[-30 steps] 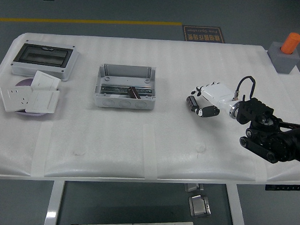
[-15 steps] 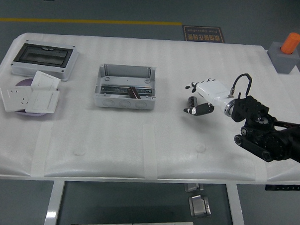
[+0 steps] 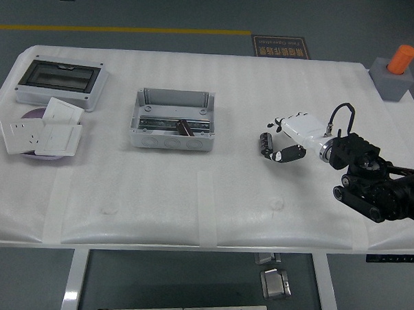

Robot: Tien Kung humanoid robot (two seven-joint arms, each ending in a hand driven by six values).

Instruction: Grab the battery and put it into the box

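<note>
A grey open box [image 3: 173, 119] stands on the white table, left of centre. A small dark cylinder, apparently the battery [image 3: 185, 127], lies tilted inside it against the metal rail. My right hand [image 3: 282, 142], white with black fingertips, hovers over the table well to the right of the box. Its fingers [image 3: 266, 144] hang loosely bent and a dark ribbed cylinder shows between them. The black right arm [image 3: 374, 186] comes in from the lower right edge. My left arm does not appear in the head view.
A grey enclosure with a dark clear lid [image 3: 61, 81] sits at the far left. In front of it, white switch plates [image 3: 41, 134] lie on a purple disc. An orange cylinder on a grey block [image 3: 396, 70] stands at the far right corner.
My right hand drifted a little left toward the box with its fingers spread, then came back right to about where it began. The battery and box have not moved.
</note>
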